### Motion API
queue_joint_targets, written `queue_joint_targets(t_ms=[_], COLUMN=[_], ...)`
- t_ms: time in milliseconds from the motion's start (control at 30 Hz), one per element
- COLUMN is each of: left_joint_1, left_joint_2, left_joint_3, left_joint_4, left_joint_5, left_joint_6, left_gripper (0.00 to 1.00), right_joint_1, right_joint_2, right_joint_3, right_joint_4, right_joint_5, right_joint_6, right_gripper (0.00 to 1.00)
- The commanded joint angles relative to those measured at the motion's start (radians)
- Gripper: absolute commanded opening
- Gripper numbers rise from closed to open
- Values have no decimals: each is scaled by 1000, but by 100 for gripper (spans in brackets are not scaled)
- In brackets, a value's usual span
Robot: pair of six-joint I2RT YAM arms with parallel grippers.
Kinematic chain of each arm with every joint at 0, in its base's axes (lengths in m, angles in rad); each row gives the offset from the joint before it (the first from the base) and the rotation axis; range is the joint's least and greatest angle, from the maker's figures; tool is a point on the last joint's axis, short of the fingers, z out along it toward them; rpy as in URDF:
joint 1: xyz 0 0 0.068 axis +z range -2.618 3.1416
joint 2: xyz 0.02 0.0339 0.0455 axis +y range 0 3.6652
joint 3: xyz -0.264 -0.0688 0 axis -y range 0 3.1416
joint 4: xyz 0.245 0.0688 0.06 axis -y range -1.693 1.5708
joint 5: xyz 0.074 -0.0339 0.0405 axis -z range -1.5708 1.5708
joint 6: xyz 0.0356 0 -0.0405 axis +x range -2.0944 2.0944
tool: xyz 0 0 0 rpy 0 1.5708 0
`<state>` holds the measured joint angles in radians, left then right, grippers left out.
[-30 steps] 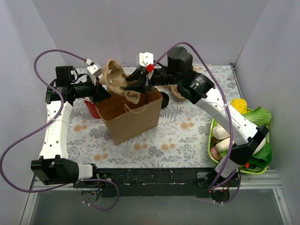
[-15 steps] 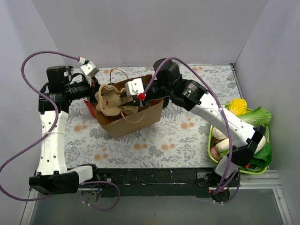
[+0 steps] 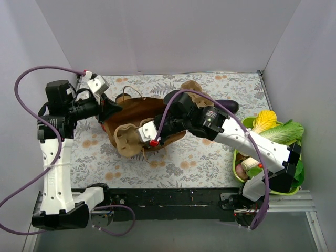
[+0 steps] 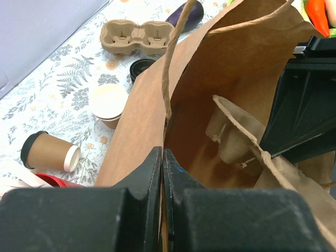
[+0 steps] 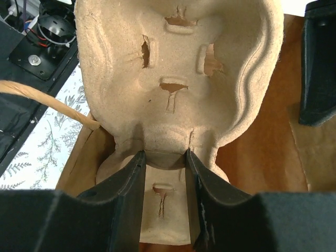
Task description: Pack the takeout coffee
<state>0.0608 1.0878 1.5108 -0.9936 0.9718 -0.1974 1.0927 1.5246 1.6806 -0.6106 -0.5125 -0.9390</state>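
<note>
The brown paper bag (image 3: 137,109) is upright, mouth up. My left gripper (image 3: 110,111) is shut on the bag's rim (image 4: 173,113), fingers pressed together on the paper. My right gripper (image 3: 145,138) is shut on the rib of a brown pulp carrier (image 3: 125,139), which sits at the bag's mouth (image 5: 178,63). In the left wrist view the cream-white cup (image 4: 107,101) stands open beside the bag, its black lid (image 4: 140,67) lying next to it. Both are hidden in the top view.
A second pulp carrier (image 4: 134,35) lies at the back, also in the top view (image 3: 191,86). A brown lidded cup (image 4: 47,152) lies on its side by a red cup (image 4: 50,181). An eggplant (image 3: 226,106) and a green vegetable basket (image 3: 237,157) are on the right.
The bag stayed upright. My right gripper moved down and nearer with the carrier. My left gripper moved up, still holding the rim.
</note>
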Motion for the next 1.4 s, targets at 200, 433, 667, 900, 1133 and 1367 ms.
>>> queue_joint_targets(t_ms=[200, 433, 667, 900, 1133, 1367], left_joint_1=[-9, -9, -9, -9, -9, -9], left_joint_2=[-103, -131, -137, -170, -190, -204], left_joint_3=[-46, -77, -86, -155, -164, -193], left_joint_4=[-161, -180, -198, -148, -181, -168], left_joint_5=[-1, 13, 48, 128, 137, 120], left_joint_6=[73, 61, 35, -36, -42, -65], left_gripper=[0, 0, 0, 0, 0, 0], right_joint_1=[144, 151, 157, 161, 170, 176], right_joint_2=[35, 42, 66, 152, 244, 296], right_joint_3=[108, 168, 194, 278, 392, 393], right_joint_4=[-102, -159, -286, -409, -552, -640], right_joint_5=[298, 388, 440, 463, 460, 437], right_joint_6=[28, 101, 83, 101, 52, 62], right_gripper=[1, 1, 1, 1, 1, 1])
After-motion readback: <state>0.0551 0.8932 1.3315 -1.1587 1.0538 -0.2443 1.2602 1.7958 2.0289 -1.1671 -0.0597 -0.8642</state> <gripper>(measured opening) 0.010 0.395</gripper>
